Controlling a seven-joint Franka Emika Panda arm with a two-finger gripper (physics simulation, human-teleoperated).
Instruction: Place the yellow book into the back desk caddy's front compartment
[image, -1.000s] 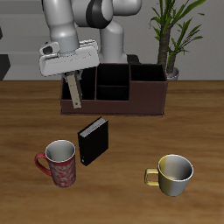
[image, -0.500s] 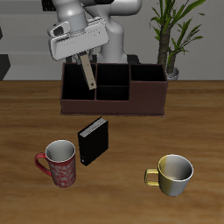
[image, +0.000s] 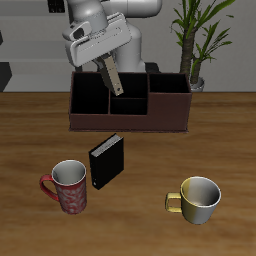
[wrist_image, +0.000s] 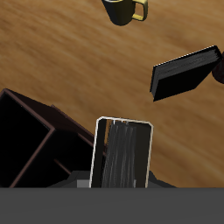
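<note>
The wooden table (image: 140, 160) carries everything, its brown grain also filling much of the wrist view; the robot arm (image: 110, 20) stands at the far side, bent over the back desk caddy (image: 165, 115), a long low dark reddish-brown box with partitions, set well back on the table; a potted plant (image: 195, 35) rises behind one end of the caddy; the end effector (image: 108, 65) hangs above the caddy's divided middle section, pinching the yellow book (image: 113, 78) by its upper end, so the thin book dangles tilted, its lower end over the partitions near the front compartment (image: 127, 103) and not resting in any cell; in the wrist view the book (wrist_image: 123, 153) shows pale edges round a dark face, with the caddy's dark cells (wrist_image: 26, 140) just beside it; the fingers themselves show partly on both sides of the book there; nearer the table's front edge, the black book (image: 107, 160) stands upright, apart from the caddy, and appears in the wrist view too (wrist_image: 184, 73); beside it sits a red patterned mug (image: 67, 186) with its handle turned outward; well apart from that, toward the other end of the table, stands a pale yellow-white mug (image: 198, 198), seen also in the wrist view (wrist_image: 124, 10).
</note>
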